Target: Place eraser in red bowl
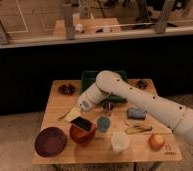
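The eraser (82, 123) is lying across the one red bowl (83, 135); the gripper (76, 113) is hovering above it, seemingly released.

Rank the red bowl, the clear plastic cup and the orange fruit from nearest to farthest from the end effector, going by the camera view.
The end effector sits over the table's front left area, just above the bowl.
1. Red bowl: directly below and beside it.
2. Clear plastic cup: further right, near the front edge.
3. Orange fruit: far right front corner.
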Action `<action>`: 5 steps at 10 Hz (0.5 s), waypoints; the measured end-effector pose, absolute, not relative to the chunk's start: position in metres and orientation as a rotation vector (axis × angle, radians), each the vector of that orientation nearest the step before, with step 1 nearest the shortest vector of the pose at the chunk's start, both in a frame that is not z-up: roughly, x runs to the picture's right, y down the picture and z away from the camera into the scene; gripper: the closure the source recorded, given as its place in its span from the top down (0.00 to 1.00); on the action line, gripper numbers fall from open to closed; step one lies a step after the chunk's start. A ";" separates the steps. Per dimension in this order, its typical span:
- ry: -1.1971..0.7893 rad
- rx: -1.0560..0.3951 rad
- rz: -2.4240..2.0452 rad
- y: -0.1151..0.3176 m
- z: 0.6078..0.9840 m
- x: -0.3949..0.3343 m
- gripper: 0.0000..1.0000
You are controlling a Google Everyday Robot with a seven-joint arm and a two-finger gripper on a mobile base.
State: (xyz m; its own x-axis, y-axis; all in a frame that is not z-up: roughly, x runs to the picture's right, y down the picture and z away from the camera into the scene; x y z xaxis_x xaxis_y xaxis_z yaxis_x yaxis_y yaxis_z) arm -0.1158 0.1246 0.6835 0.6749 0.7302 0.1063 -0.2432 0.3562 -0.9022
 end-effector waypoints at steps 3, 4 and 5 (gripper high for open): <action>-0.556 -1.027 0.639 0.149 0.708 -0.125 0.27; -0.557 -1.028 0.635 0.155 0.718 -0.124 0.37; -0.558 -1.035 0.625 0.161 0.726 -0.125 0.49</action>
State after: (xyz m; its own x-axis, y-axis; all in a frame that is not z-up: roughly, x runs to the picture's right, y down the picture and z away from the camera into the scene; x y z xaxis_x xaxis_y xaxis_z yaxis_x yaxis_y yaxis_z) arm -0.1252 0.1608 0.7257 0.6979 0.7045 0.1285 -0.2077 0.3709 -0.9052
